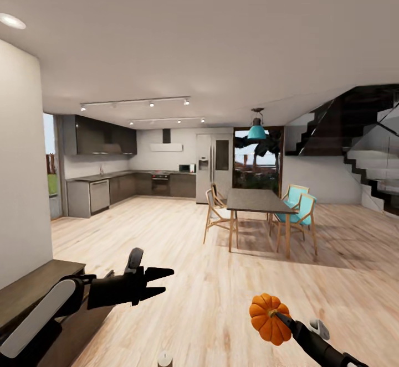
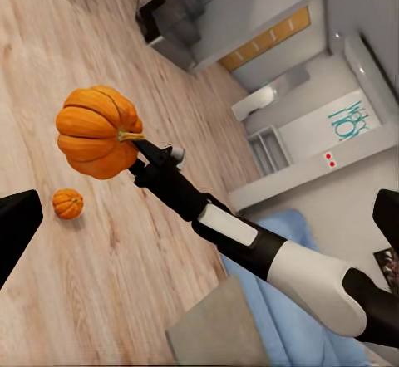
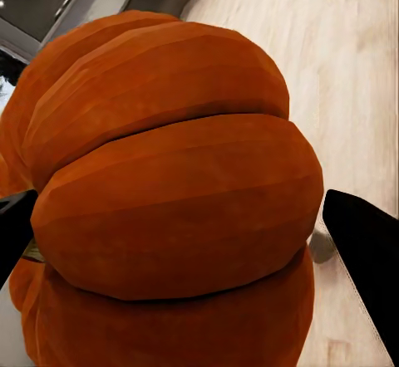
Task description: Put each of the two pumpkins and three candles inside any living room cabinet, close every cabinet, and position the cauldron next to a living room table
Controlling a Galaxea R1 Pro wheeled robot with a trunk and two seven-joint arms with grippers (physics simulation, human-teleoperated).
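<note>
A ribbed, glossy orange pumpkin (image 1: 269, 319) sat clamped by the right gripper (image 1: 280, 318), raised above the pale plank floor (image 1: 221, 278). A second pumpkin (image 2: 67, 203) lay on the boards. The left gripper (image 1: 160, 281) hung released, black fingers spread, beside the dark wooden cabinet (image 1: 33, 287).

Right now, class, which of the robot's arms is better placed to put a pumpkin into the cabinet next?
The right. Its gripper is already shut on a pumpkin, while the left gripper hangs open and empty; the second pumpkin lies on the wooden floor.

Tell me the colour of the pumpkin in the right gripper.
Bright orange pumpkin, ribbed; clearest in the left wrist view.
</note>
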